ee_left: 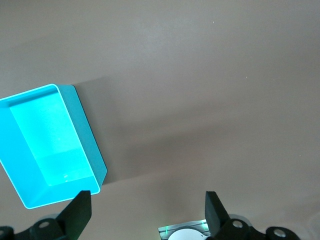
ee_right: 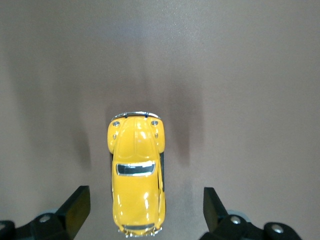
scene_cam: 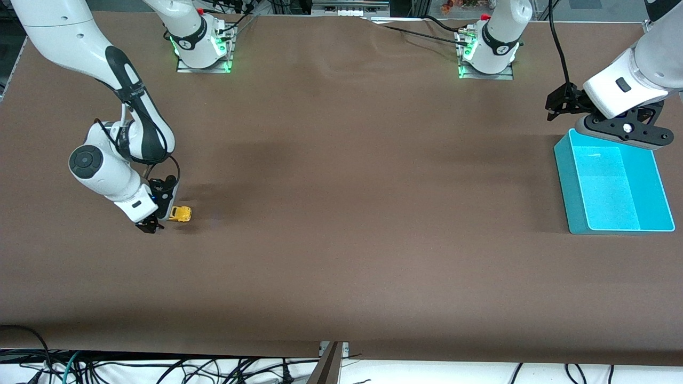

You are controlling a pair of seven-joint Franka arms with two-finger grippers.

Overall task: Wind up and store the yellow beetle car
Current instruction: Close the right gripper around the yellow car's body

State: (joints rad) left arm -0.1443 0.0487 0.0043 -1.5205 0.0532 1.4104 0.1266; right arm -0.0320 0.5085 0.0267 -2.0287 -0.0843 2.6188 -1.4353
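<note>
The yellow beetle car (scene_cam: 182, 214) stands on the brown table toward the right arm's end. My right gripper (scene_cam: 160, 211) is low at the table, right beside the car. In the right wrist view the car (ee_right: 136, 170) lies lengthwise between the open fingers (ee_right: 77, 202), and both are apart from its sides. My left gripper (scene_cam: 559, 105) is open and empty, held in the air over the table by the farther corner of the teal bin (scene_cam: 569, 178). The left wrist view shows its gripper (ee_left: 147, 210) open, with the bin (ee_left: 95, 150) below.
The teal bin is empty and stands at the left arm's end of the table. The two arm bases (scene_cam: 201, 48) (scene_cam: 488, 53) stand along the table's edge farthest from the camera. Cables hang below the near edge (scene_cam: 160, 368).
</note>
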